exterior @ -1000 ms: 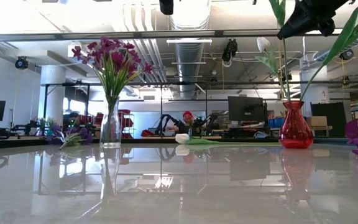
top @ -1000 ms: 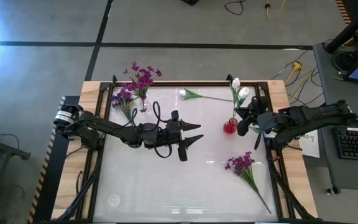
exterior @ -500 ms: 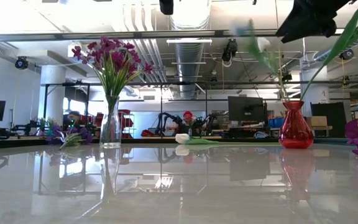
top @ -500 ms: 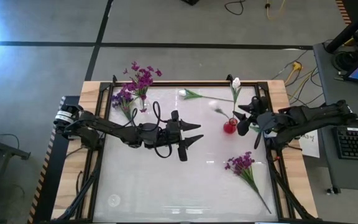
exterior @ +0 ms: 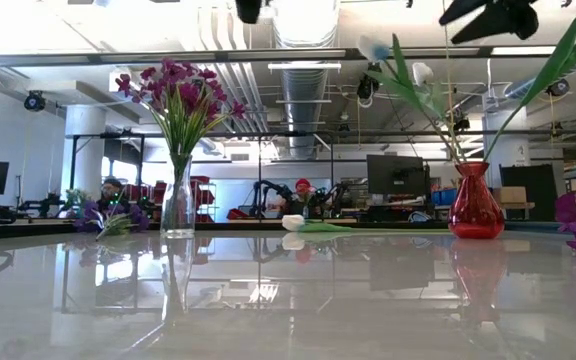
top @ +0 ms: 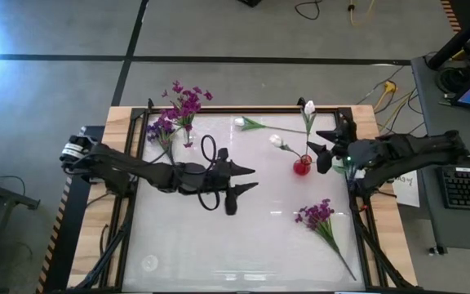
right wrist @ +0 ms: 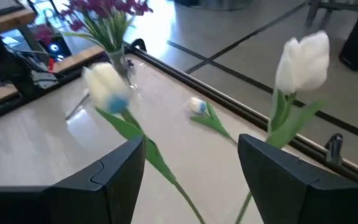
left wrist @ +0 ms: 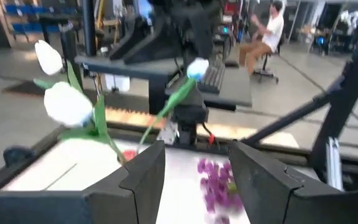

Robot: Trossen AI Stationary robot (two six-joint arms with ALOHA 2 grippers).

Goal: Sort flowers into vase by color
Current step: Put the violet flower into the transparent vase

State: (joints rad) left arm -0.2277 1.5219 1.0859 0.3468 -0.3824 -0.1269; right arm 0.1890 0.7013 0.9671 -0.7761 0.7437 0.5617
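Observation:
Three white flowers stand with their stems in the red vase [top: 302,167]. One bud [top: 275,140] leans toward the table's left, one [top: 309,107] toward the far edge, and a third stem [exterior: 553,60] toward the right. My right gripper [top: 320,153] hovers open just right of the vase, above it, with the stems rising in front of its spread fingers [right wrist: 191,144]. Purple flowers [top: 186,104] fill the clear vase [exterior: 177,205] at the far left. My left gripper [top: 251,179] hangs open over the table's middle, holding nothing [left wrist: 197,155].
A white flower [top: 241,122] lies on the table near the far edge. One purple bunch [top: 318,216] lies at the near right and another [top: 160,128] beside the clear vase. The rest of the table's near half is bare glossy surface [top: 219,245].
My right gripper has opened, let go of a white flower and risen a little. That flower has swung over in the red vase, and its bud now leans toward the table's left. My left gripper has drawn back slightly toward the left.

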